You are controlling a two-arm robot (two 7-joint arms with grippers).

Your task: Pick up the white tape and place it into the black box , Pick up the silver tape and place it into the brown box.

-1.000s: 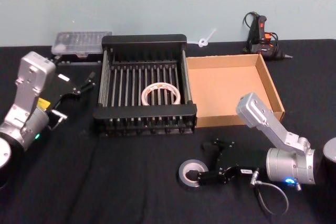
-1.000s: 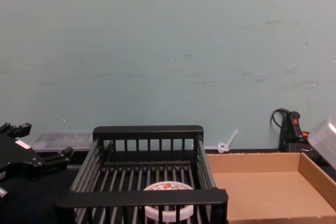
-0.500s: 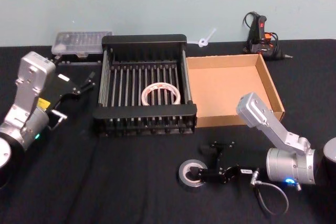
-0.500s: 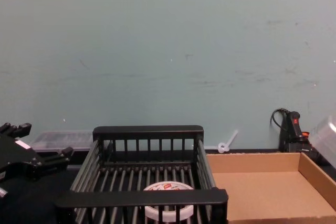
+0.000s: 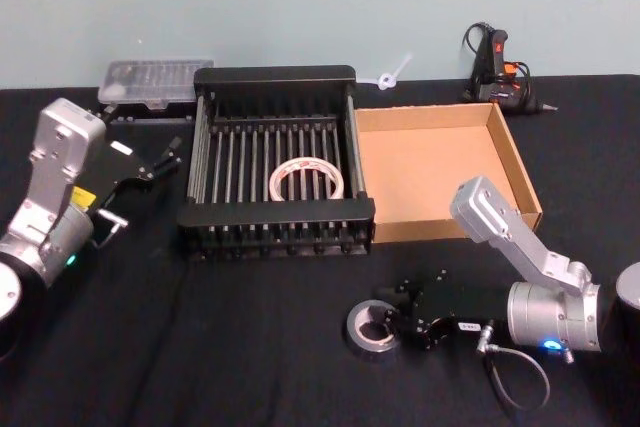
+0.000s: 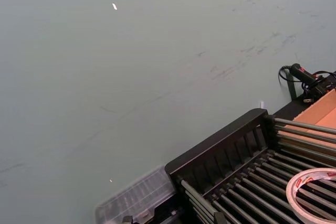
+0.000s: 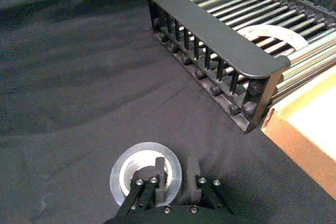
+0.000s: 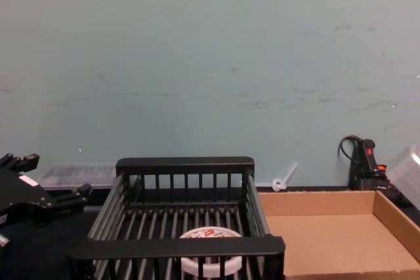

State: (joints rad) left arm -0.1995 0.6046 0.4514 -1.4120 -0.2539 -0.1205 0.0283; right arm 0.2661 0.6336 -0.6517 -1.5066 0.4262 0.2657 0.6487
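Gripping the small, thick roll of grey-silver tape (image 5: pixel 373 327), the right gripper (image 5: pixel 395 321) has closed in over the last second: earlier its fingers stood wide open, one over the roll's core and the other well clear, and now one finger sits inside the lighter core and the other against the outer wall, jaws pinched on the ring's side nearest the arm. In the right wrist view the same hold shows, the right gripper (image 7: pixel 170 181) straddling the silver tape (image 7: pixel 145 171) at the roll's 4 o'clock edge. The roll has shifted slightly toward the arm and looks a little tilted, though it appears to rest on the black cloth.

That means the second pick is under way, with lift and carry to come. The shallow brown cardboard box (image 5: pixel 514 162) lies at 1 o'clock from the roll, bare inside.

The wide white ring of tape (image 5: pixel 306 179) lies unchanged on the ribbed floor of the black slatted plastic crate (image 5: pixel 275 76), so that half of the task looks done.

The left gripper (image 5: pixel 163 160) hangs parked at the crate's 9 o'clock, fingers apart
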